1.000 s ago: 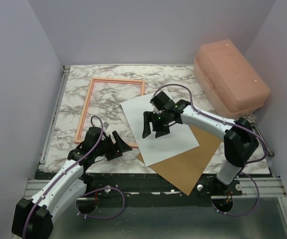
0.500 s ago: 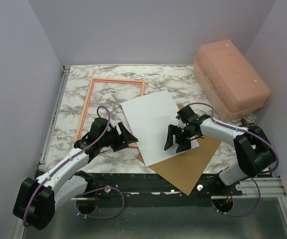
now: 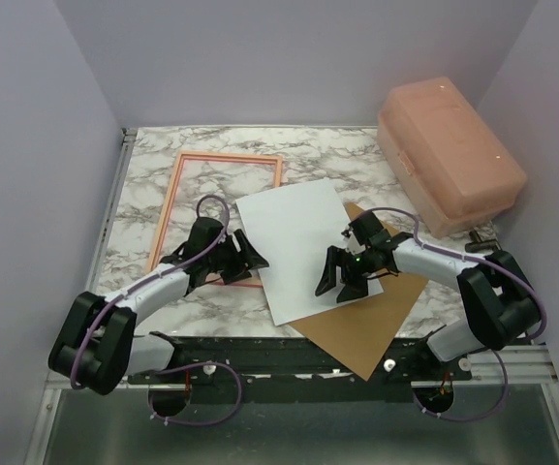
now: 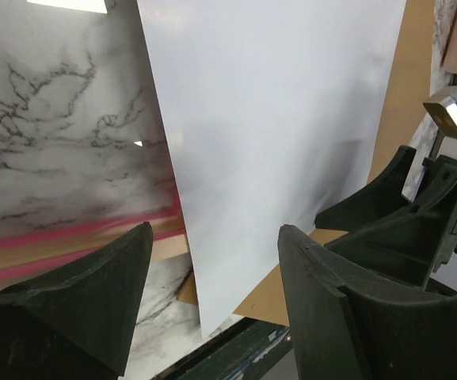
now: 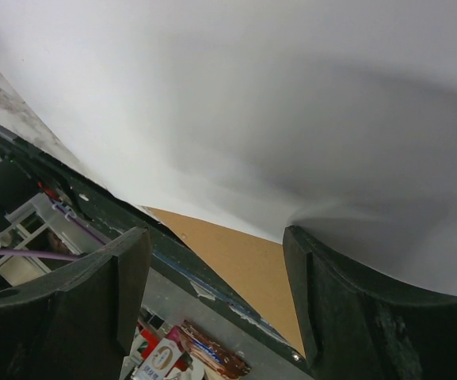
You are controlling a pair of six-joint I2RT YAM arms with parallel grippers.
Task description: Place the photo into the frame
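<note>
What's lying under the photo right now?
Under the photo, the brown backing board shows past its near right edges, and the frame slips its near corner under the left edge. How far either reaches underneath is hidden.

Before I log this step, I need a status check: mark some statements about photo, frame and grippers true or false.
1. The photo lies white side up. True.
2. The photo sits inside the frame. False: it overlaps one frame side and the brown board.
3. The left gripper and right gripper are both open. True.
4. The salmon box stands on the left. False: it stands rear right.
</note>
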